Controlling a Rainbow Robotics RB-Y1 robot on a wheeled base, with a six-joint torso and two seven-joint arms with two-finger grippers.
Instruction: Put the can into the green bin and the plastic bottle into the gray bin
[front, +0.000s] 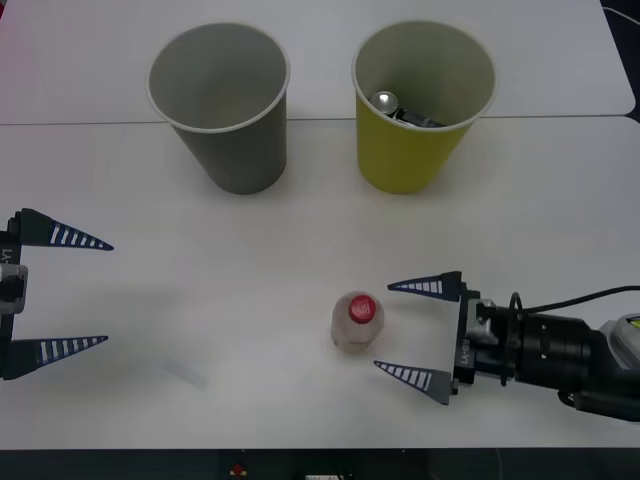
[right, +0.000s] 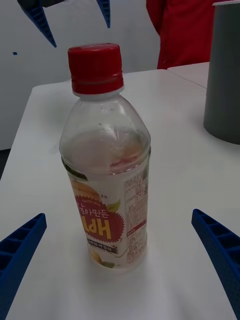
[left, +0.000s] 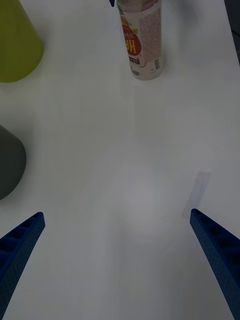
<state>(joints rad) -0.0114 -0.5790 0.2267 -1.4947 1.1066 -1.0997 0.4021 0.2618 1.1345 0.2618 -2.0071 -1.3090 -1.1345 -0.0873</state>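
Plastic bottle (front: 357, 322) before open right hand (front: 393, 327)

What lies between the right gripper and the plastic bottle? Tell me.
Nothing: the front view shows bare white table between the open right gripper and the upright plastic bottle.

Plastic bottle (left: 142, 42) stands upright on white table (left: 125, 165), beyond left gripper's (left: 117, 250) spread fingers; green bin (left: 15, 45) and gray bin (left: 9, 162) alongside.

plastic bottle (right: 107, 165) label — Korean lettering, right way up
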